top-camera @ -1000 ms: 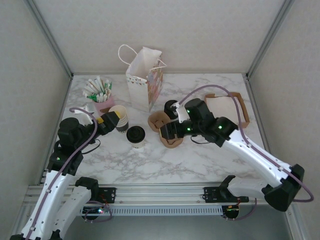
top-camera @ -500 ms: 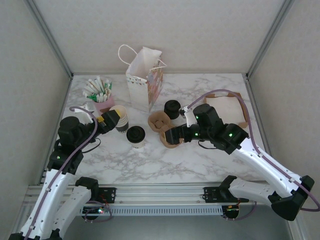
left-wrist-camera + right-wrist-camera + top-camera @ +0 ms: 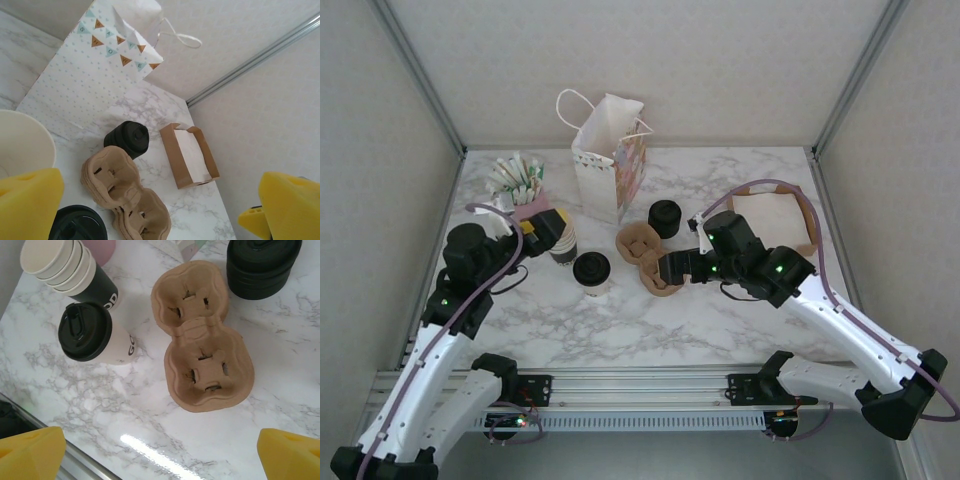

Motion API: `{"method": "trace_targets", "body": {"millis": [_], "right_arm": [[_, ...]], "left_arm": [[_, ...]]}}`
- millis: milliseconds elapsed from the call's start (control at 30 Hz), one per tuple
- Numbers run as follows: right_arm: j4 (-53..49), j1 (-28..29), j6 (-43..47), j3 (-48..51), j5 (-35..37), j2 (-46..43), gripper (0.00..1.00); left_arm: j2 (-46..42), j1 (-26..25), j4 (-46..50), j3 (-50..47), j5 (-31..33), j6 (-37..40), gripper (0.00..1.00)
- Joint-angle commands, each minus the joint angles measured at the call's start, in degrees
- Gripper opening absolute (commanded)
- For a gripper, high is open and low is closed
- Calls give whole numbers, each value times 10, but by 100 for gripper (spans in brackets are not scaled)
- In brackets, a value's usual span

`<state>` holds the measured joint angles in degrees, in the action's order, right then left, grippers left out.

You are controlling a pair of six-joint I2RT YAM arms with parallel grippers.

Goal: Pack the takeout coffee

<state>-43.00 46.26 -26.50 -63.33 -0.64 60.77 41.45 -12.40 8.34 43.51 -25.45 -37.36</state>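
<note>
Marble table (image 3: 720,310) has the takeout coffee (image 3: 591,270) standing beside the cup carrier (image 3: 650,258), not packed yet. Left hand (image 3: 546,230) and right hand (image 3: 672,267) both wide, empty.

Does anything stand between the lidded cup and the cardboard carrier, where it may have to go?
Nothing visible does. The lidded cup stands upright beside the carrier, with only bare table between them. The cup stack stands behind the lidded cup, off that path.
</note>
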Motion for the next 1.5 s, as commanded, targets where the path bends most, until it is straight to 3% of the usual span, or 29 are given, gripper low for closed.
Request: {"method": "trace_targets", "body": {"millis": [0,333,567,967,1133,1333,1467], "right_arm": [[-10,-4,-11,-15,41,9,99],[10,-13,-22,-57,84,52,99],[1,-14,-21,-101,110,83,99],[-42,-17,-42,-97,158,95,99],[-52,-23,-42,-98,161,91,99],[-67,-32,0,-202,88,129,98],[-84,-48,12,-285,60,180,94]], "left_arm": [[15,-20,-35,18,25,18,100],[45,-94,-109,-13,130,53,100],[134,-97,-38,66,158,73,100],[371,-97,219,435,304,165,100],[480,-96,305,592,350,183,84],[470,-75,248,571,298,175,82],[482,-15,227,554,204,161,67]]}}
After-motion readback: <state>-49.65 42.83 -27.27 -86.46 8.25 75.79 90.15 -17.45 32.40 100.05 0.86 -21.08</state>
